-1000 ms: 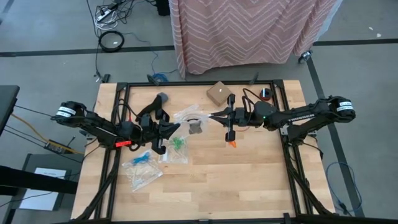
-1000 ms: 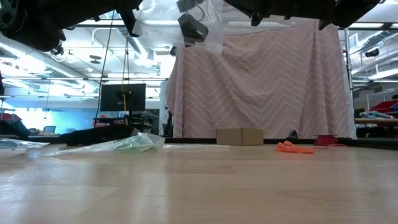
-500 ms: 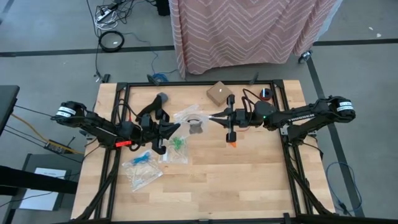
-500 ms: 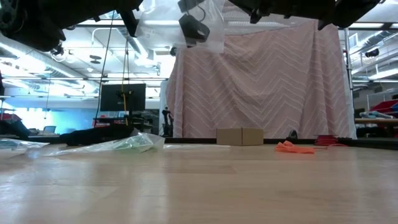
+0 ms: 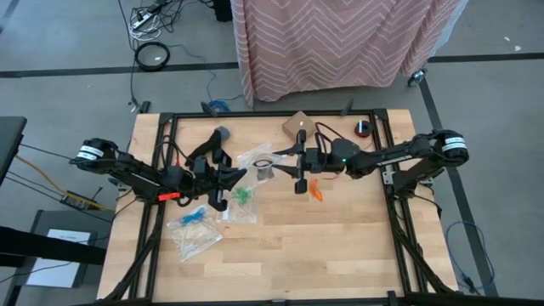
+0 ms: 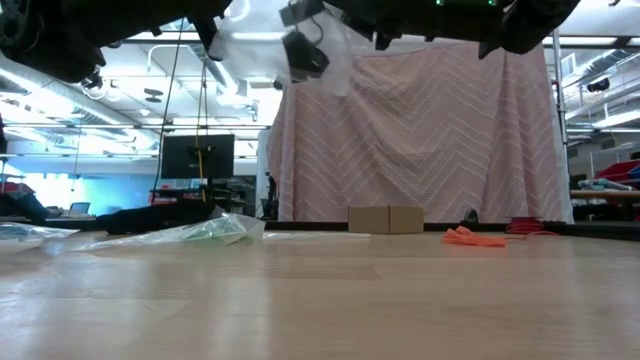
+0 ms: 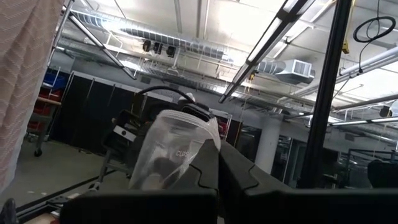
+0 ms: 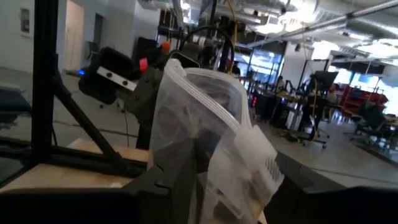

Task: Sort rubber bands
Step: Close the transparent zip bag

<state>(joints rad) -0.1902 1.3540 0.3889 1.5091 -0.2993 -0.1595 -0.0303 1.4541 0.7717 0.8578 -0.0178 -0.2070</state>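
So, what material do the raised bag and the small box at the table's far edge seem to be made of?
The bag looks like thin clear plastic film: glossy, creased, see-through, with a zip strip at its mouth. The small box looks like plain brown cardboard, matte, with flat faces and sharp edges; its material is less certain from this far.

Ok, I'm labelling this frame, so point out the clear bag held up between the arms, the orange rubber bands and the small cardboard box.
clear bag (image 5: 263, 167), high view, its plastic middle.
orange rubber bands (image 5: 315, 192), high view, middle of the pile.
cardboard box (image 5: 297, 125), high view, its top face.
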